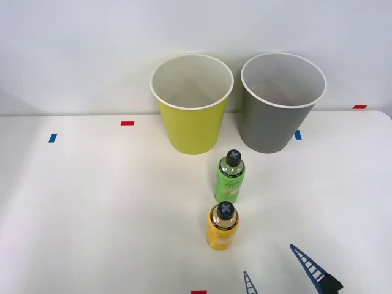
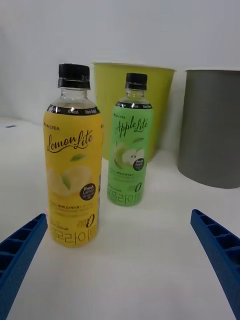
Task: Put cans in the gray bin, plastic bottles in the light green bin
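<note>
Right gripper (image 1: 278,269): your jaws are spread wide, empty, near right of the tabletop (image 1: 92,202).
Yellow bottle (image 1: 223,225): upright, just left of them.
Green bottle (image 1: 229,177): upright, just beyond it.
Light green bin (image 1: 192,104): far, left of the gray bin (image 1: 282,101).

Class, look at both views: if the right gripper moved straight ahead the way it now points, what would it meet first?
Probably the yellow bottle, standing nearest before the open right gripper, though slightly to one side of its centre line. The green bottle stands behind. Depth is unclear, so this is a judgement.
</note>
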Robot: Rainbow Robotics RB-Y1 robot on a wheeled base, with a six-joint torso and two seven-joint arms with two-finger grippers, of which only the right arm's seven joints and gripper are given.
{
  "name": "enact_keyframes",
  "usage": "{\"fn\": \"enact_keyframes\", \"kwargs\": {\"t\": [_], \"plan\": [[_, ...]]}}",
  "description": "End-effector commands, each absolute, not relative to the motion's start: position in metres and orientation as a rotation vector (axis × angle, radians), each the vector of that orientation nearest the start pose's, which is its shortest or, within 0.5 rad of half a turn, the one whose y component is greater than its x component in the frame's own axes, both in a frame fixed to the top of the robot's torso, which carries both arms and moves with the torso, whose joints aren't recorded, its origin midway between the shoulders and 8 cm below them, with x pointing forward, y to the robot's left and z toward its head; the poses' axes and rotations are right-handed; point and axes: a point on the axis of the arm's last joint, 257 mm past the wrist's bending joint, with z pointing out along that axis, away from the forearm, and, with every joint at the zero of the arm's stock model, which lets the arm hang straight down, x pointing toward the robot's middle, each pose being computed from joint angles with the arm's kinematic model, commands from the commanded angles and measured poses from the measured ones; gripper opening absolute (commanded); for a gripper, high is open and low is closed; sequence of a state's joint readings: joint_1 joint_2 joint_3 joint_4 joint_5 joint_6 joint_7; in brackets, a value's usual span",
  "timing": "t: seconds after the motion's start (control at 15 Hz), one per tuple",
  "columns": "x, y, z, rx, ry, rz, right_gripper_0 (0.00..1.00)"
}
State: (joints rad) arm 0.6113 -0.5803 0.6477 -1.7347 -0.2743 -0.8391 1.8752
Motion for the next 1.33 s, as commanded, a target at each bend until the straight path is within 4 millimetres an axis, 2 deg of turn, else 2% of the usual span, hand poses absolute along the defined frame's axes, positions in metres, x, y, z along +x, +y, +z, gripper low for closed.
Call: {"fn": "enact_keyframes", "kwargs": {"t": [0.07, 0.33, 0.8, 1.33], "plan": [[0.255, -0.117, -0.260, -0.446, 1.305, 0.260, 1.00], [0.268, -0.102, -0.249, -0.447, 1.270, 0.308, 1.00], [0.289, -0.084, -0.241, -0.338, 1.287, 0.388, 1.00], [0.319, -0.062, -0.234, -0.360, 1.286, 0.420, 1.00]]}}
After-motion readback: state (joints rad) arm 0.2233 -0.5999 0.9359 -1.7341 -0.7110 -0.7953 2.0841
